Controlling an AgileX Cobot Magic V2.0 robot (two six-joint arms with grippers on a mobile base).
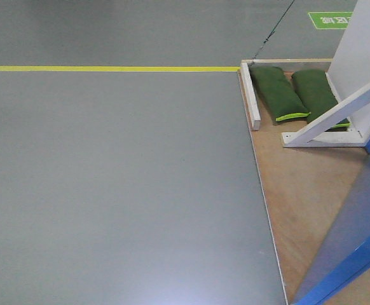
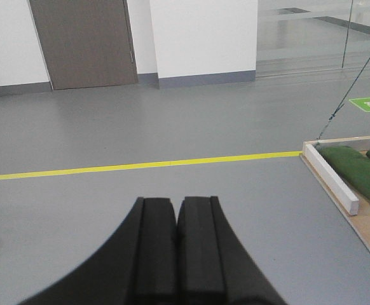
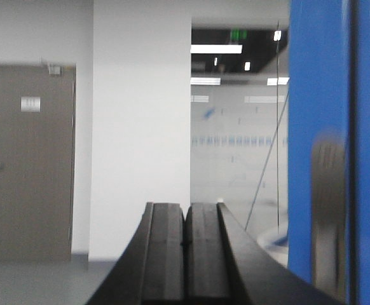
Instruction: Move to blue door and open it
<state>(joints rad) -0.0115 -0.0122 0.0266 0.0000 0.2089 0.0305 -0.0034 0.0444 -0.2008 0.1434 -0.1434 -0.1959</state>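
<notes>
The blue door (image 1: pixel 353 260) shows at the bottom right of the front view, a glossy panel with a bright blue edge standing over the plywood base. In the right wrist view it is a tall blue strip (image 3: pixel 317 127) close on the right, with a blurred dark patch on its edge. This patch looks like a metal handle or lock plate. My right gripper (image 3: pixel 186 213) is shut and empty, just left of the door edge and not touching it. My left gripper (image 2: pixel 177 206) is shut and empty above the grey floor. Neither gripper shows in the front view.
A plywood base (image 1: pixel 299 190) lies on the right, with a white wooden brace (image 1: pixel 337 111) and two green sandbags (image 1: pixel 277 92) at its far end. A yellow floor line (image 1: pixel 109 68) crosses ahead. A grey room door (image 2: pixel 86 41) stands far off.
</notes>
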